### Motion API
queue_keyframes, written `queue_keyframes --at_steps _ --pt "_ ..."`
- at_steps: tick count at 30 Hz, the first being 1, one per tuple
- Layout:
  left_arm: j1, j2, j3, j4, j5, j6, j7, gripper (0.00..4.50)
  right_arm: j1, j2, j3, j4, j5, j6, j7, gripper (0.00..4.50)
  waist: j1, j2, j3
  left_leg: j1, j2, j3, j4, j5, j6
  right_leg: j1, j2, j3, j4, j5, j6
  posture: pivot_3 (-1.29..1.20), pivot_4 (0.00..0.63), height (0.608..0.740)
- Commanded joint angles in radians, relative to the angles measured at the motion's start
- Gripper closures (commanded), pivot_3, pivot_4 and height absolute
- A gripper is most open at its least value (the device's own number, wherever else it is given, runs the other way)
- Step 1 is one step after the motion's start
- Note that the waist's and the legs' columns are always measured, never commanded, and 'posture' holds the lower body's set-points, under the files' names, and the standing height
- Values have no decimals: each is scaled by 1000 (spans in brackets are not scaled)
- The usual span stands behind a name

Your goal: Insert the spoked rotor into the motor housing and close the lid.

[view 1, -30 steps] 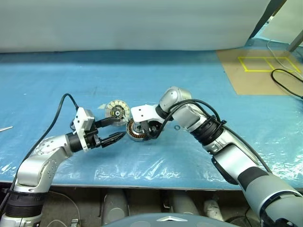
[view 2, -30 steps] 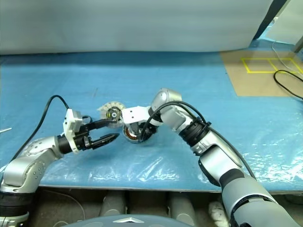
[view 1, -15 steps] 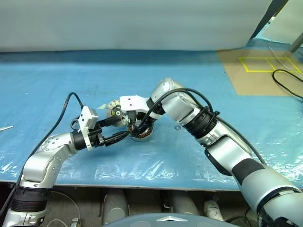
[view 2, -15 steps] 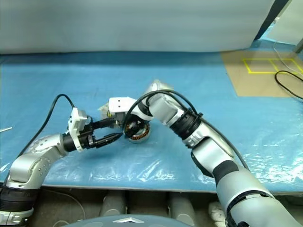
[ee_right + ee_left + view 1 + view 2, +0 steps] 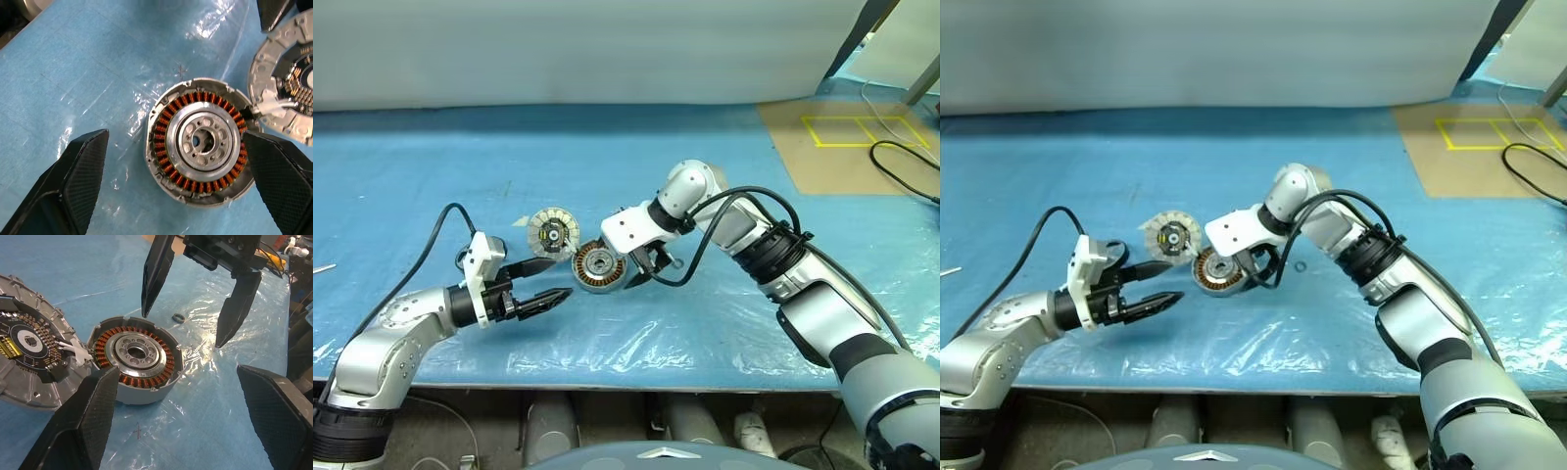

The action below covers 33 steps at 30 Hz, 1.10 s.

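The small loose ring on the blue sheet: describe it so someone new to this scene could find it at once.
On the table's blue plastic sheet, find the round motor housing with copper windings, under the open right gripper. Just beyond that gripper, on the side away from the lid, lies the small loose ring. It is a tiny dark hoop lying flat and alone, far smaller than either disc.

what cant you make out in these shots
- Spoked rotor: whether the pale hub disc in the motor housing is part of it cannot be told; no dark spoked wheel is evident.
- Lid: cut off by the frame edge in the left wrist view; its outer face lies against the table.
- Small ring: too small to identify.
- Right gripper: the wrist block partly hides its jaws in the head views.
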Motion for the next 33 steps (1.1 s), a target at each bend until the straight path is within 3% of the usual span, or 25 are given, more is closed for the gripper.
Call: queue_keyframes --at_steps 1,6,11,33 --pt "6 1 15 -39 -10 -6 9 439 -26 10 7 41 -16 -133 -4 66 1 0 0 0 0 0 0 0 0 0 0 0 0 0 0 0 150 740" --pt "12 0 14 -42 -11 -4 21 439 -2 -24 45 77 -63 -332 -4 66 4 0 0 -1 0 0 1 0 0 0 0 0 -1 0 0 0 150 740" --pt "15 -4 9 -44 -9 -5 31 439 -18 -6 54 157 -109 -415 -45 66 2 0 0 -1 0 0 1 0 0 0 0 0 0 0 0 0 150 740" --pt "27 -23 -7 -59 0 -14 55 439 -18 66 64 308 -207 -483 -113 66 0 0 0 -1 0 0 4 0 1 0 0 0 1 0 0 0 150 740"
